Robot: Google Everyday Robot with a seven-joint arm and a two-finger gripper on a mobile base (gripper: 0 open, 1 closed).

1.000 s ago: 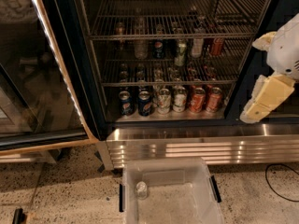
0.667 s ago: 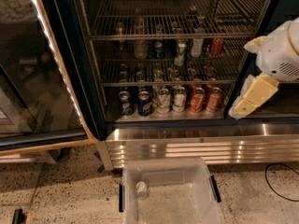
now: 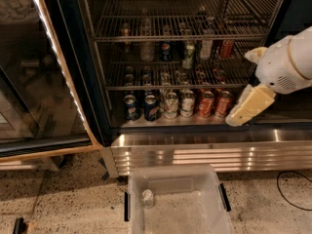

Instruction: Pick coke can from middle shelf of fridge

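The fridge (image 3: 92, 82) stands with its door swung out to the left. On its middle shelf (image 3: 180, 86), a dark wire rack, the coke can (image 3: 225, 48) stands at the right end: small, red, with a silver top. Left of the can are several bottles and cans. My gripper (image 3: 237, 118), cream-coloured on a white wrist, hangs at the fridge's lower right. It points down-left, in front of the bottom row, below and a little right of the coke can. It holds nothing I can see.
Blue Pepsi cans (image 3: 131, 106), silvery cans and two orange-red cans (image 3: 206, 104) line the bottom row. The glass door (image 3: 44, 82) juts out left. Below the ribbed steel base (image 3: 209, 150), a clear plastic bin (image 3: 214, 213) sits on the floor. A black cable (image 3: 292, 191) lies right.
My arm has swung left, from the fridge's right edge to in front of the bottom row's right end. Nothing in the fridge has moved.
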